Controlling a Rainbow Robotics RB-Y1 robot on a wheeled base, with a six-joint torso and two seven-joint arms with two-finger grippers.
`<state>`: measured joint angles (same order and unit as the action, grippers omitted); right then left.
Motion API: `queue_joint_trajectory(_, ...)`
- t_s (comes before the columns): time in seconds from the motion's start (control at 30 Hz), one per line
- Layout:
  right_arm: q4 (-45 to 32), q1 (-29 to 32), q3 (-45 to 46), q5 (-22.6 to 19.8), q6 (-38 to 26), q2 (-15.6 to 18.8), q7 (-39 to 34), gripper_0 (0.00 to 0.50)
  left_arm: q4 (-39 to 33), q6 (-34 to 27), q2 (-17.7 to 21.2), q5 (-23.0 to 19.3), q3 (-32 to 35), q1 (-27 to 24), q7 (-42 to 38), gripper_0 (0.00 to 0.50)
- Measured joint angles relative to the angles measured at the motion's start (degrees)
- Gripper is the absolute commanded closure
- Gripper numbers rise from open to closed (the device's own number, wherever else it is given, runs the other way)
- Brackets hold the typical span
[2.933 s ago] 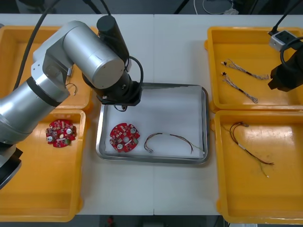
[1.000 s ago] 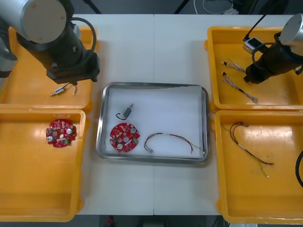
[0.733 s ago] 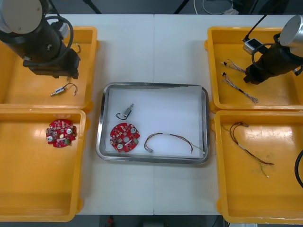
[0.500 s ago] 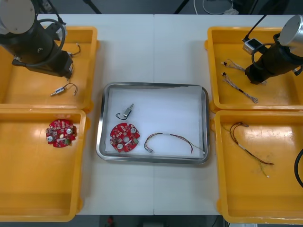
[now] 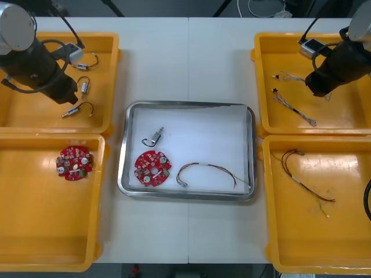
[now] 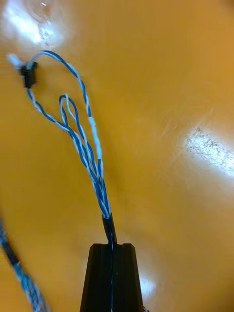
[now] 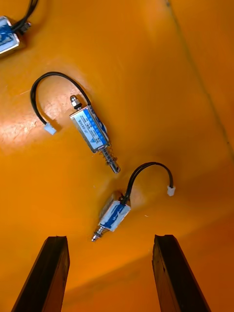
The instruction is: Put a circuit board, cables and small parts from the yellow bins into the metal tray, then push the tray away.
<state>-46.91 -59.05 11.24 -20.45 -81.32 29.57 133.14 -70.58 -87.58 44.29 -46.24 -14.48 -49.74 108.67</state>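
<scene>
Logged right end effector [image 6: 112,246] clamped on twisted blue and white cable [image 6: 83,146], 2 o'clock from metal tray [image 5: 122,168]. Logged left end effector [image 7: 109,239] apart over small metal parts [image 7: 92,131], 10 o'clock.

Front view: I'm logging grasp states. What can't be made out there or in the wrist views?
- Front view: fingers of the left gripper and right gripper, hidden under their own wrists.
- Right wrist view: a loose cable beside the held cable, cut off by the edge.
- Left wrist view: one small metal part, cut off by the edge.
</scene>
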Motion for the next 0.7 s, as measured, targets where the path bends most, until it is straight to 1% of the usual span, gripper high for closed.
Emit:
queue_joint_trajectory(0.17,-9.15,0.65,0.2,0.06,-8.25,0.26,-0.05,0.5,4.43,2.48,0.0,-1.19,0.0,0.0,1.18,0.0)
queue_joint_trajectory(0.4,-26.11,5.72,0.9,-0.51,-19.06,0.26,-0.7,0.5,8.59,8.59,0.0,-2.86,-0.8,0.0,1.19,0.0)
queue_joint_trajectory(0.47,-29.99,6.95,0.9,-1.15,-22.46,0.26,-1.22,0.5,8.96,10.22,0.0,-3.39,-2.08,0.0,1.19,0.0)
queue_joint_trajectory(0.6,-36.9,8.79,0.88,-3.39,-27.89,0.26,-2.45,0.5,9.55,11.08,0.0,-4.37,-4.51,0.0,1.19,0.0)
queue_joint_trajectory(0.7,-41.81,9.84,0.4,-5.56,-28.34,0.26,-5.99,0.5,9.98,11.08,0.0,-4.82,-5.13,0.0,1.19,0.0)
